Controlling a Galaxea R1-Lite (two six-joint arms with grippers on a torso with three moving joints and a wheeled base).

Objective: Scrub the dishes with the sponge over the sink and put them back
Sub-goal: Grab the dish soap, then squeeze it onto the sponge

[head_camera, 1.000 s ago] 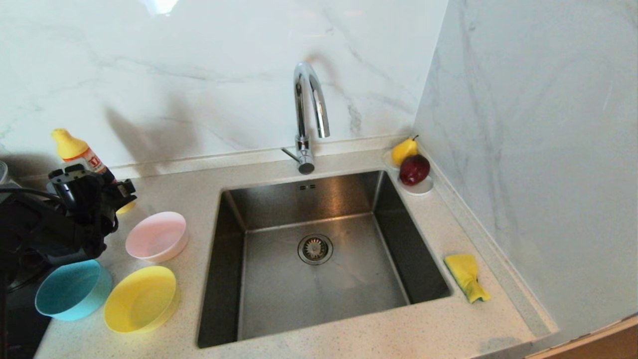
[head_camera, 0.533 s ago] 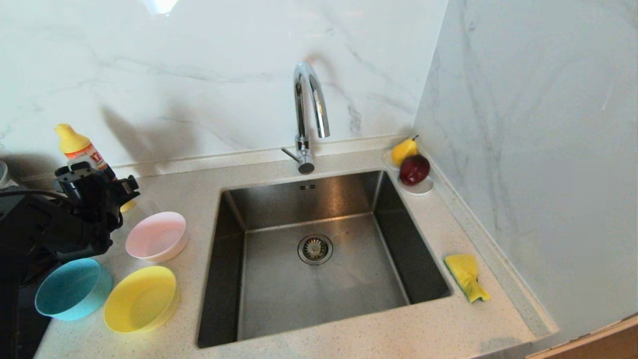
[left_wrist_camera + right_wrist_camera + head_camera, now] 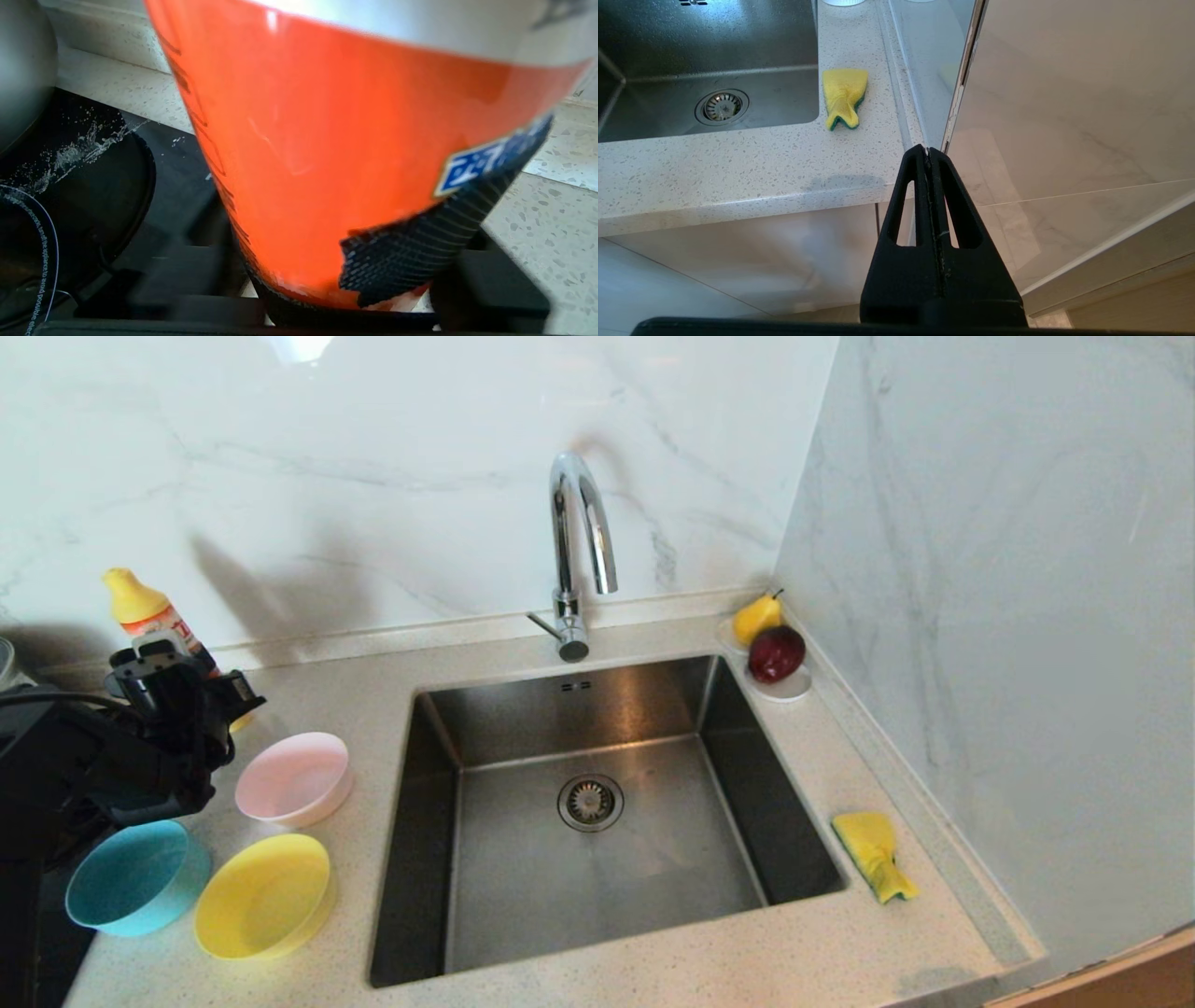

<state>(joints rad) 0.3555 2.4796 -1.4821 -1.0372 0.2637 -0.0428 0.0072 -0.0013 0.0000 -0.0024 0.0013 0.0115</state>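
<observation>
Hanging low before the counter's [image 3: 738,172] front edge, the right tool [image 3: 928,154] has its fingers pressed together, empty; the sponge [image 3: 873,852] lies on the counter right of the sink [image 3: 597,821]; left of the sink stand the yellow bowl [image 3: 264,896], light blue bowl [image 3: 135,877] and pink bowl [image 3: 294,779]; behind them the left tool [image 3: 187,695] sits around an orange bottle [image 3: 327,154], though a firm clamp cannot be told; farthest, the tap [image 3: 579,541].
</observation>
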